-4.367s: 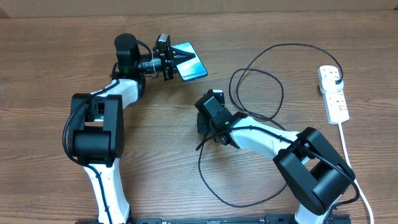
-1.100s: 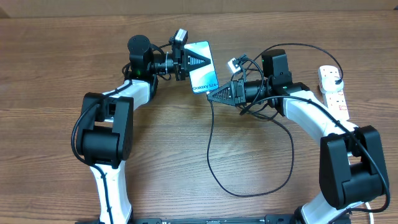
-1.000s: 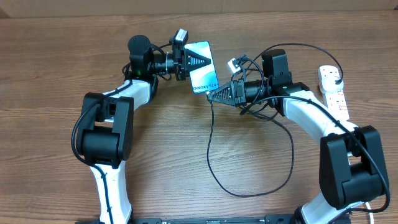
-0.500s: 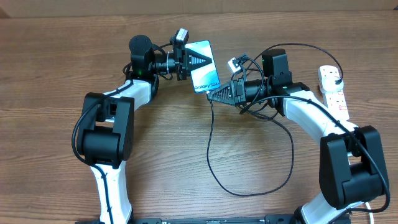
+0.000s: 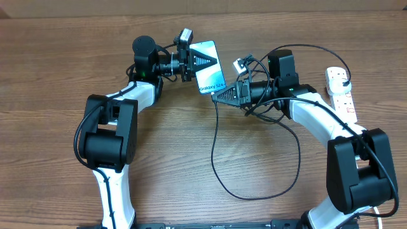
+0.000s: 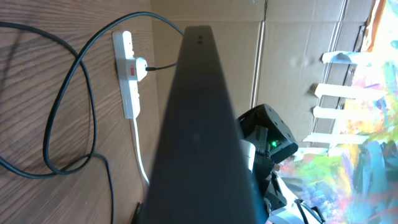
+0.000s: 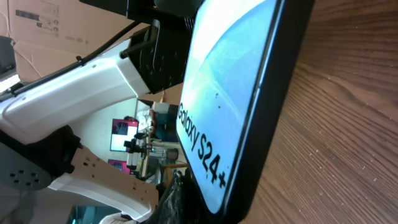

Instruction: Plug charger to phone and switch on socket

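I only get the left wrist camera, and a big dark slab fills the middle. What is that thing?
Observer: That's the phone, very close up. From above, its screen is light blue with black Galaxy S24+ lettering, and the left gripper is clamped on it.
Operator: Where's the other arm's hand?
Observer: The right gripper points at the phone's lower end, right by the lettering.
Operator: Is it holding anything?
Observer: Yes, it looks shut on the charger. The black cable hangs from its tip and loops round toward the socket.
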